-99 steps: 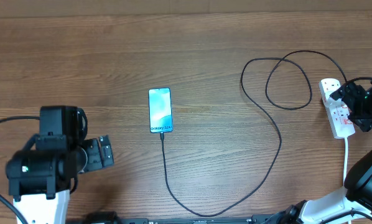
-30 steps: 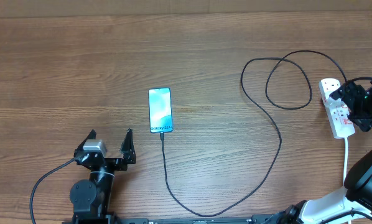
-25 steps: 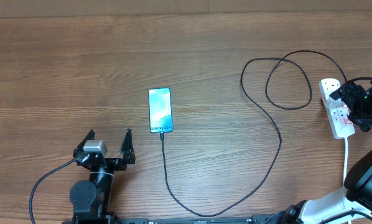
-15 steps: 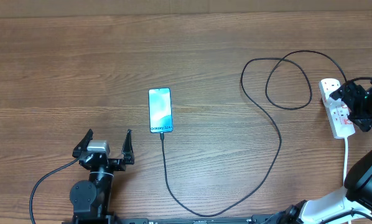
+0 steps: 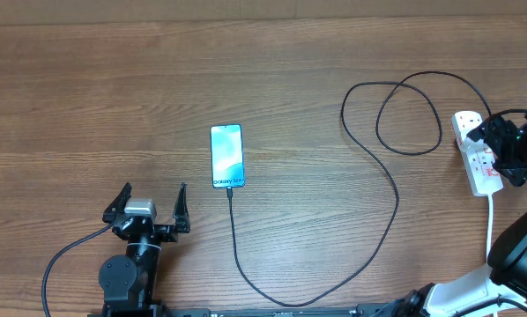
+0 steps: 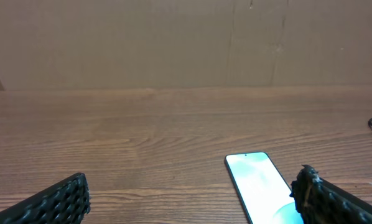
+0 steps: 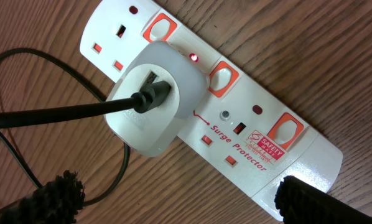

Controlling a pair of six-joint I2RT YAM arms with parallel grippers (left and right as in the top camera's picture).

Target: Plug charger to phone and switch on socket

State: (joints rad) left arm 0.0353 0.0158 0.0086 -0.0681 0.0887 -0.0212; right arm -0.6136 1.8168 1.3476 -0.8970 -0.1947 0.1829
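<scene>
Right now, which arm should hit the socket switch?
Right. The right gripper hangs open over the socket, its switches in the wrist view. The left gripper sits open by the phone, far across the table.

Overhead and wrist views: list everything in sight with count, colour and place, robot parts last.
phone: one, light-blue screen, table centre.
cable: one, black, from the phone's near edge looping right to the adapter.
adapter: one, white, plugged into the power strip.
power strip: one, white with red switches, table's right edge.
cord: one, white, from the power strip toward the near edge.
table: one, brown wood, beneath everything.
left gripper: one, black, open, near-left of the phone.
right gripper: one, black, open, over the power strip.
</scene>
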